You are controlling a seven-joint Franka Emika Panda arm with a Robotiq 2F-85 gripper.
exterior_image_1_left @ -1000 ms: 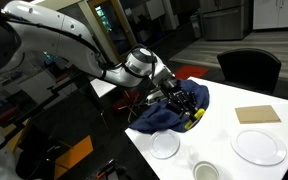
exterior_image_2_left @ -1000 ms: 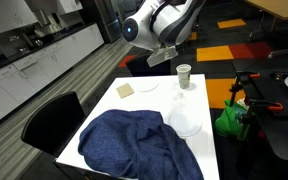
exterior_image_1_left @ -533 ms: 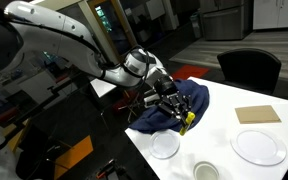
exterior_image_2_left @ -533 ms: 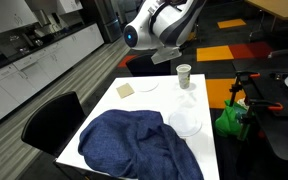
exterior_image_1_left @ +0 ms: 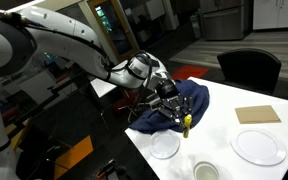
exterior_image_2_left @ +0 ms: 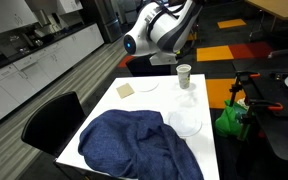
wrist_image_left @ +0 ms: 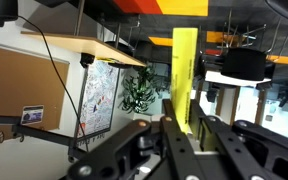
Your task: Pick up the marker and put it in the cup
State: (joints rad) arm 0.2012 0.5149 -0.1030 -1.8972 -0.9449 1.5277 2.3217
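Observation:
My gripper [exterior_image_1_left: 178,108] is shut on the yellow marker [exterior_image_1_left: 185,123] and holds it in the air, away from the blue cloth [exterior_image_1_left: 189,100], its free end pointing down. In the wrist view the marker [wrist_image_left: 185,70] stands upright between the black fingers [wrist_image_left: 184,128], with only the room behind it. The white cup [exterior_image_1_left: 205,171] stands at the table's near edge, apart from the gripper; it also shows at the table's far end in an exterior view [exterior_image_2_left: 184,75]. There the arm [exterior_image_2_left: 156,28] fills the top and the jaws are not clear.
A shallow white bowl [exterior_image_1_left: 165,145] lies between the cloth and the cup. A large white plate [exterior_image_1_left: 258,147] and a beige square mat [exterior_image_1_left: 257,114] lie further right. The blue cloth [exterior_image_2_left: 134,145] covers the near half of the table. A black chair [exterior_image_1_left: 249,68] stands behind.
The gripper has turned and shifted slightly left with the marker in it; the marker's free end has swung from the lower left to hang down.

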